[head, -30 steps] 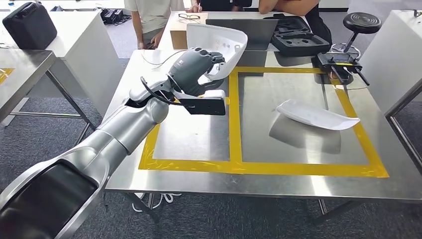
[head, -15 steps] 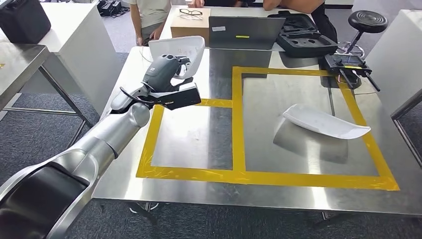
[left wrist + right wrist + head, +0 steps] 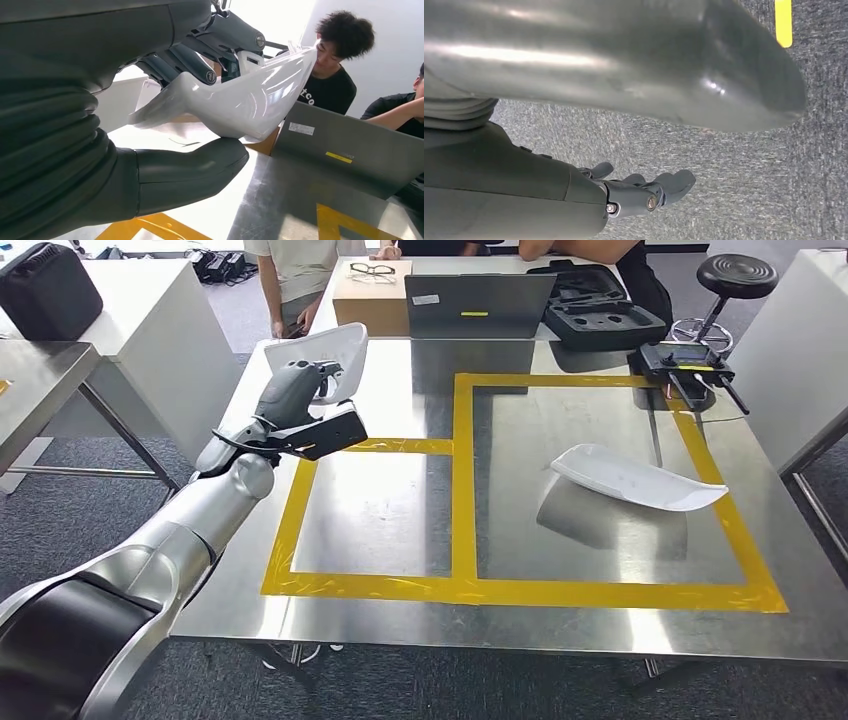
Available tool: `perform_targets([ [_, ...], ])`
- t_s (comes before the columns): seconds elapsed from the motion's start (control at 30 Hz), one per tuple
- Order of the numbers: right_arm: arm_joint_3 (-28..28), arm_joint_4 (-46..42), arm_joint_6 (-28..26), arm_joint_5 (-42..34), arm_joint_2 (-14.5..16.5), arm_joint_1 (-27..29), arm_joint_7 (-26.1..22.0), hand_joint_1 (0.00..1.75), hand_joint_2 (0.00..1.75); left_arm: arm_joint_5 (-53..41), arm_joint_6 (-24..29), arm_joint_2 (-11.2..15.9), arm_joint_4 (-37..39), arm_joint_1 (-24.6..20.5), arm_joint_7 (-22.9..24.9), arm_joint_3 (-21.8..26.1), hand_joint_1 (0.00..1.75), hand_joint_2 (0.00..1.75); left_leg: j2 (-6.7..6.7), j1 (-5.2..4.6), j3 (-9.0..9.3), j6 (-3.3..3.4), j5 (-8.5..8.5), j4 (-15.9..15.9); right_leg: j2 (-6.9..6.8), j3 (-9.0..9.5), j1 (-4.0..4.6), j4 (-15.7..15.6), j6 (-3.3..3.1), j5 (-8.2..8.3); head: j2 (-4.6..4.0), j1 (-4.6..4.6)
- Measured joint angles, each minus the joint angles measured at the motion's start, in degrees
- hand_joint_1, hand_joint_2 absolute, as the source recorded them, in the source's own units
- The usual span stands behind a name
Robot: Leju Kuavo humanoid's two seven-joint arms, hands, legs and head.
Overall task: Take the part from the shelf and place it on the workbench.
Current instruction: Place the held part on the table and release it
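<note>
Part [image 3: 322, 348], white glossy moulded shell: held in the left hand [image 3: 290, 390] at the upper left of the head view, raised over the far-left corner of the counter [image 3: 400, 510]. Much of its lower body is covered there by the hand. In the left wrist view the part [image 3: 250, 97] sits clamped between the thick grey thumb [image 3: 190, 167] and the darker fingers [image 3: 195, 62]; its far end is lost in glare, and its full outline cannot be made out.

Second white part [image 3: 635, 478]: lies on the counter inside the right-hand rectangle of yellow tape [image 3: 462, 455], centre right of the head view, well apart from the hand.

Right hand [image 3: 644, 192]: hangs over grey carpet [image 3: 744, 190] in the right wrist view, fingers slightly curled and apart, holding nothing.

Far edge of counter, top of the head view: grey laptop [image 3: 480, 305], cardboard box [image 3: 368, 305] with spectacles [image 3: 372, 270] on top, black open case [image 3: 600, 310], and a black controller [image 3: 688, 362]. A black stool [image 3: 735, 278] stands at upper right.

People: seated or standing beyond the counter, cut off by the top edge of the head view.
</note>
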Motion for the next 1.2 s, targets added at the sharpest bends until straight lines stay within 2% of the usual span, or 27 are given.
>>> perform_targets([
  [0.27, 0.0, 0.0, 0.0, 0.3, 0.0, 0.0, -0.1, 0.00, 0.00, 1.0, 0.7, 0.8, 0.4, 0.5, 0.4, 1.1, 1.75, 1.75, 0.01, -0.06, -0.09, -0.09, -0.06, 0.0, 0.01, 0.01, -0.04, 0.0, 0.03, 0.01, 0.00, 0.02],
  [0.6, 0.0, 0.0, -0.6, 0.6, 0.0, 0.4, 0.4, 0.00, 0.00, 3.6, 3.9, 6.9, 2.4, 6.5, 3.4, 7.3, 1.75, 1.75, 0.07, -0.08, -0.12, -0.09, -0.06, 0.1, 0.10, -0.03, -0.07, -0.1, 0.12, 0.07, 0.00, 0.02],
  [0.83, 0.0, 0.0, -0.5, 0.9, 0.0, 0.3, 0.9, 0.00, 0.00, 0.3, 4.9, 9.0, 3.4, 10.3, 6.4, 7.9, 1.75, 1.75, 0.00, -0.07, -0.28, -0.10, -0.06, 0.1, 0.06, -0.09, -0.06, -0.3, 0.12, 0.08, 0.00, 0.02],
  [0.97, 0.0, 0.0, -0.3, 1.4, 0.0, 0.3, 0.9, 0.00, 0.00, -0.5, 5.5, 9.4, 3.8, 12.1, 7.1, 7.9, 0.00, 1.75, -0.01, -0.02, -0.51, -0.16, 0.11, -0.2, 0.08, -0.26, -0.03, -0.7, 0.18, 0.36, 0.00, 0.04],
  [1.0, 0.0, 0.0, -0.2, 1.5, 0.0, 0.3, 0.9, 0.00, 0.00, -0.6, 5.6, 9.5, 3.9, 12.3, 7.0, 7.9, 0.00, 1.75, 0.00, -0.02, -0.54, -0.16, 0.11, -0.2, 0.09, -0.22, -0.03, -0.8, 0.17, 0.38, 0.00, 0.04],
  [1.13, 0.0, 0.0, 0.4, 2.0, 0.0, 0.3, 1.0, 0.00, 0.00, -0.4, 6.7, 9.7, 4.0, 13.1, 6.2, 8.2, 0.00, 0.00, 0.00, -0.01, -0.76, -0.15, 0.10, -0.3, 0.10, -0.24, -0.04, -1.0, 0.18, 0.42, 0.00, 0.03],
  [1.2, 0.0, 0.0, 0.5, 2.2, 0.0, 0.3, 1.3, 0.00, 0.00, -0.8, 7.6, 9.7, 4.1, 13.2, 6.2, 8.4, 0.00, 0.00, 0.00, 0.01, -0.90, -0.15, 0.10, -0.3, 0.10, -0.41, -0.04, -1.0, 0.18, 0.43, 0.00, 0.03],
])
